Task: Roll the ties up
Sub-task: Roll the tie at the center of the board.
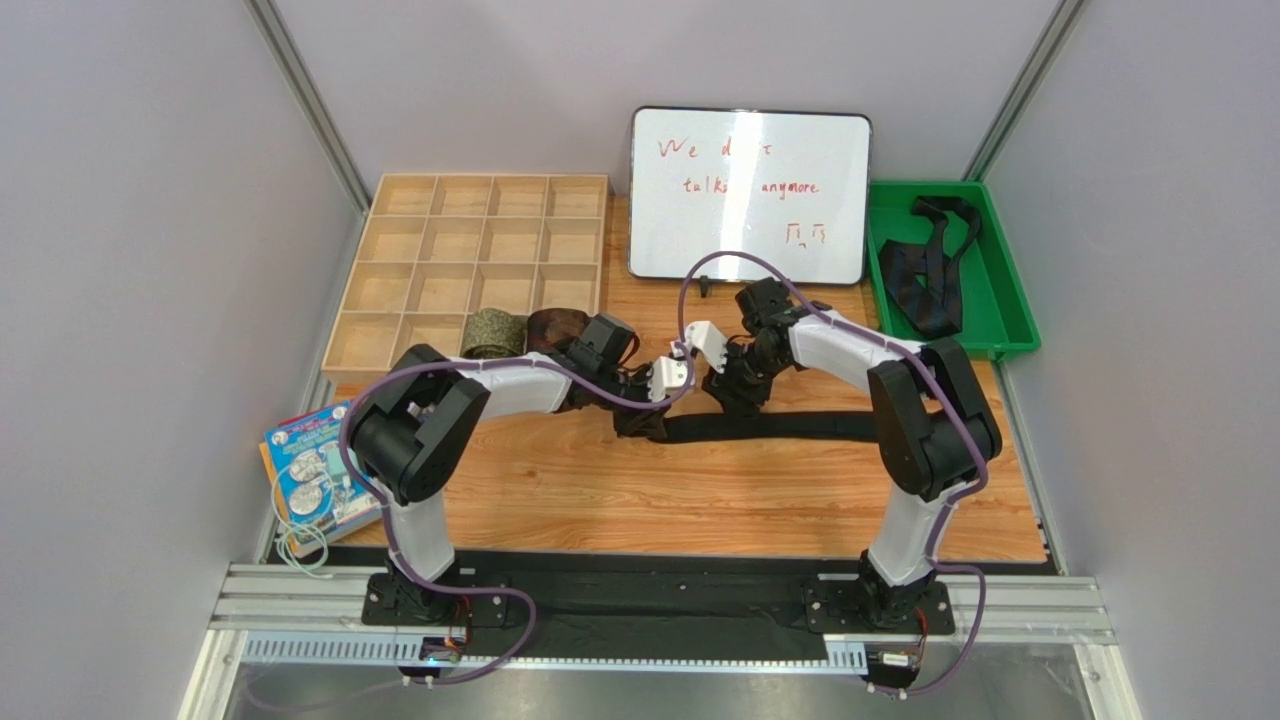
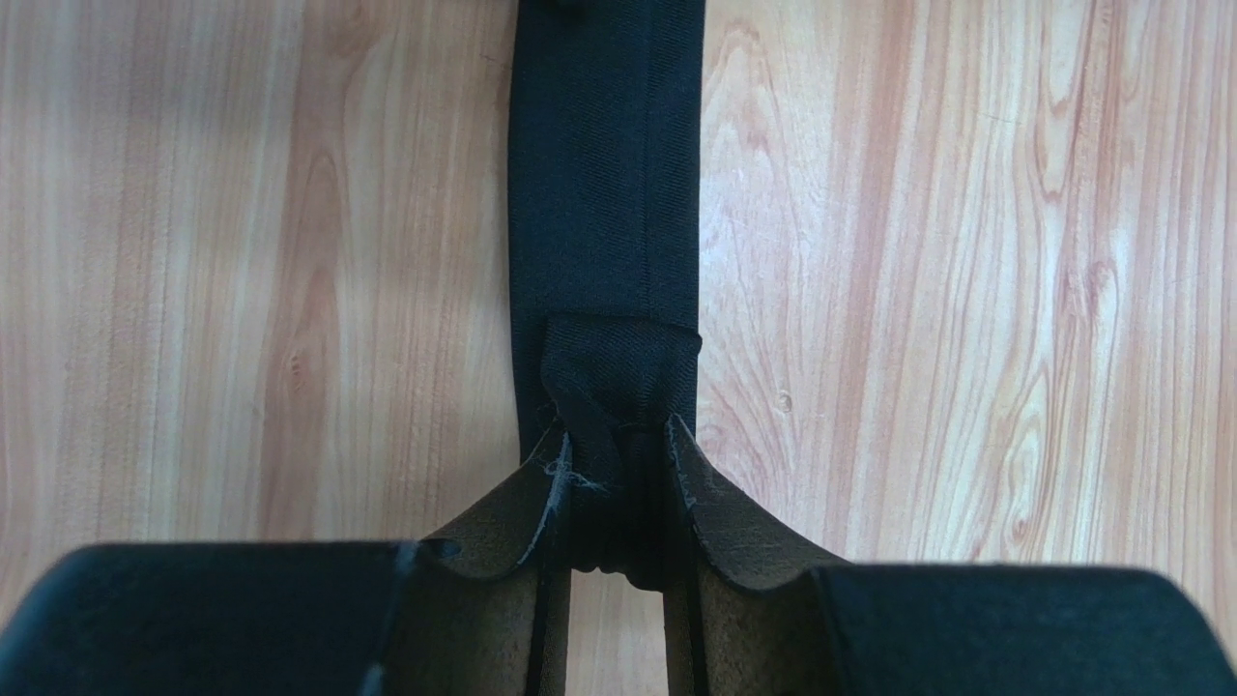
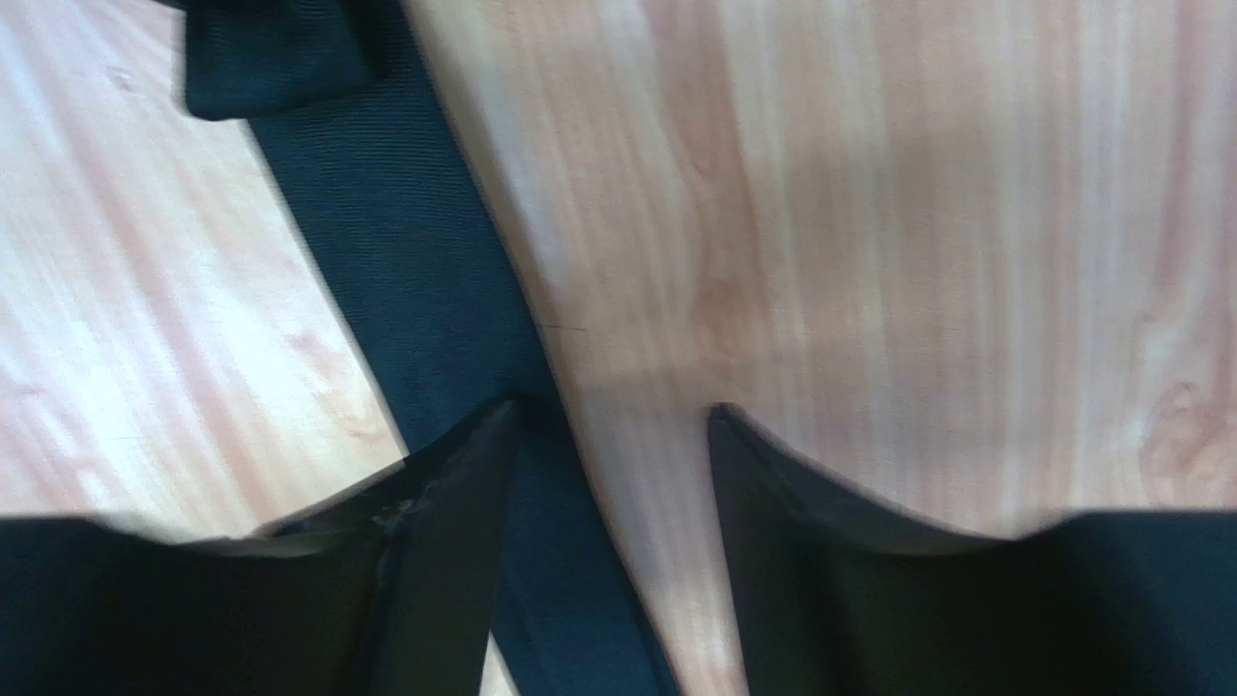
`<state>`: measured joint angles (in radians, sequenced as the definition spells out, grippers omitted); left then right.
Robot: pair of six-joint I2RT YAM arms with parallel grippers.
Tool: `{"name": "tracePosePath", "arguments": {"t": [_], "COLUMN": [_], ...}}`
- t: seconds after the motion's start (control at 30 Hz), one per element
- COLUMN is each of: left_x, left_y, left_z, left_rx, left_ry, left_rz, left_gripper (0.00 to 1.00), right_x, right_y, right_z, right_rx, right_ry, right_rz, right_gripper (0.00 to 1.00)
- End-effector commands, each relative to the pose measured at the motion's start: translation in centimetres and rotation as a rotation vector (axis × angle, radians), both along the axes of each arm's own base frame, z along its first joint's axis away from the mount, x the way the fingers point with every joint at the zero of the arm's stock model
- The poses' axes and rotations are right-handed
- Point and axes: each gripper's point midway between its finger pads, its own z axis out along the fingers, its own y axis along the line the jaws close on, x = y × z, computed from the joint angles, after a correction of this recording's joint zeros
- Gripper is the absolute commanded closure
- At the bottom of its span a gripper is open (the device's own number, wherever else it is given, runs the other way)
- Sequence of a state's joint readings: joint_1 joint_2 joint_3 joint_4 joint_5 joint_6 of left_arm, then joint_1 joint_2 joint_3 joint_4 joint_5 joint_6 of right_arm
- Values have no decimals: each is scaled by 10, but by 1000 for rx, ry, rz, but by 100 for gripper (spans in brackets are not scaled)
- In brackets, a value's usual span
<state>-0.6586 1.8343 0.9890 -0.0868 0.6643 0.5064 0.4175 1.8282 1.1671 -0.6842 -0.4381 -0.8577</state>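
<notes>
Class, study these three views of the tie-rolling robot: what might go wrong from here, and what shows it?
1. The left pincer pinches only a small fold at the end of the black tie; the fold may slip out and unroll.
2. The right pincer stands open with the tie running under one finger, not between both; closing may miss or skew it.

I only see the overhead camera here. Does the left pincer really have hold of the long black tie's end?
Observer: Yes. The left wrist view shows the left pincer shut on the bunched end of the long black fabric necktie.
Operator: And the right one?
Observer: The right pincer is open, hovering over the necktie, gripping nothing.
Operator: Any roll started?
Observer: Only a small fold at the gripped end; beyond it the strip lies flat on the wooden table.
</notes>
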Motion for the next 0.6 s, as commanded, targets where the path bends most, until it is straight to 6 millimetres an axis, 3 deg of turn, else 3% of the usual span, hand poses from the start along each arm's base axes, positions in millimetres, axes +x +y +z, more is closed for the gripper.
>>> {"name": "tracePosePath", "arguments": {"t": [0.0, 0.03, 0.07, 0.2, 0.43, 0.57], "left_x": [13, 13, 14, 14, 18, 22], "left_y": [10, 10, 10, 11, 13, 14], "left_z": [-10, -10, -10, -10, -10, -8], "left_rx": [48, 48, 47, 49, 59, 54], "left_ry": [53, 52, 52, 56, 53, 55], "left_rz": [97, 98, 101, 112, 125, 139], "left_gripper": [80, 80, 80, 80, 81, 81], "right_x": [-11, -14, -14, -14, 0, 1], "right_y": [-1, -3, -3, 3, -13, -15], "right_z": [0, -1, 2, 17, 20, 34], "right_rx": [-22, -27, -22, 27, 46, 115], "right_ry": [-87, -82, -82, -117, -204, -203], "right_rz": [152, 148, 133, 139, 146, 160], "right_gripper": [57, 56, 40, 16, 11, 9]}}
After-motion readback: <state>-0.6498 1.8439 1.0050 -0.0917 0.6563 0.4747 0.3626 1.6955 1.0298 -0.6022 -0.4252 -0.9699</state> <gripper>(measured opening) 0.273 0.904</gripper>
